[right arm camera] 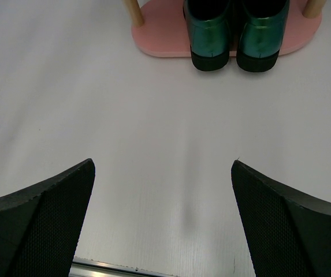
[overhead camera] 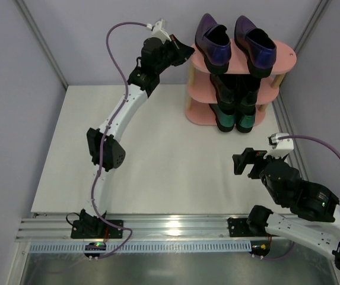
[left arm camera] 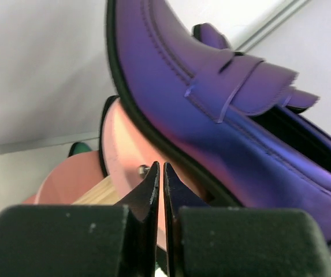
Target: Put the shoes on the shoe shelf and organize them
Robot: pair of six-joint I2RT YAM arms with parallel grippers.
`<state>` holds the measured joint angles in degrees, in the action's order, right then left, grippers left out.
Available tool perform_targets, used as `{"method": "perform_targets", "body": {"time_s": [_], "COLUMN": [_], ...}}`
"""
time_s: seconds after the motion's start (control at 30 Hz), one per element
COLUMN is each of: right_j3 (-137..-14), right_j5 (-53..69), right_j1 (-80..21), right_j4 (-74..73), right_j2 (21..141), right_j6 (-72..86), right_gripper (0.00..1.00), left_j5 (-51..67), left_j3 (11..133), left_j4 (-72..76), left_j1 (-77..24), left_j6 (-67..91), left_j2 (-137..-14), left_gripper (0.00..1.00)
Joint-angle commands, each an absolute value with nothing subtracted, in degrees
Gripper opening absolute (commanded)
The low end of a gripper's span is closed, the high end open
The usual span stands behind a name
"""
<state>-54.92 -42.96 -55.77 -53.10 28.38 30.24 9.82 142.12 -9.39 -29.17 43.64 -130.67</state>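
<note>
The pink three-tier shoe shelf [overhead camera: 286, 57] stands at the back right of the table. Two metallic purple loafers [overhead camera: 213, 40] sit on its top board, black loafers [overhead camera: 224, 88] on the middle board, dark green loafers [overhead camera: 226, 119] on the bottom board. My left gripper [overhead camera: 187, 52] is shut and empty, right at the left edge of the top board, next to the left purple loafer [left arm camera: 223, 109]. My right gripper [overhead camera: 245, 162] is open and empty, well up over the table in front of the shelf; its view shows the green heels [right arm camera: 208, 34] and the bottom board [right arm camera: 165, 43].
Grey walls close in the table on the left, back and right. A metal rail [overhead camera: 158, 225] runs along the near edge by the arm bases. The shelf's pale wooden posts [right arm camera: 133, 11] stand at its ends.
</note>
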Motion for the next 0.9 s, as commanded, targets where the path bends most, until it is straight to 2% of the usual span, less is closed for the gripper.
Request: {"method": "perform_targets", "body": {"time_s": [0.0, 0.63, 0.8, 0.87], "right_j3": [-56.51, -56.43, -56.43, -56.43], "right_j5": [-43.77, -43.42, -43.59, -43.77], "right_j1": [-55.99, -55.99, -55.99, -55.99], "right_j4": [-53.09, -53.17, -53.35, -53.61], "right_j2": [28.39, 28.04, 27.77, 27.6], "right_j6": [30.85, 30.67, 30.59, 30.59], "right_gripper": [1.0, 1.0, 1.0, 1.0], "left_j5": [12.74, 14.59, 14.77, 11.45], "left_j3": [143.26, 145.81, 145.46, 143.19], "left_j4": [-3.96, -0.79, -1.66, -1.93], "left_j1": [-29.88, -34.8, -34.72, -34.54], "left_j6": [45.44, 49.66, 48.7, 46.6], "left_j2": [-129.46, -135.88, -133.96, -131.41], "left_gripper": [0.01, 0.0, 0.0, 0.0]}}
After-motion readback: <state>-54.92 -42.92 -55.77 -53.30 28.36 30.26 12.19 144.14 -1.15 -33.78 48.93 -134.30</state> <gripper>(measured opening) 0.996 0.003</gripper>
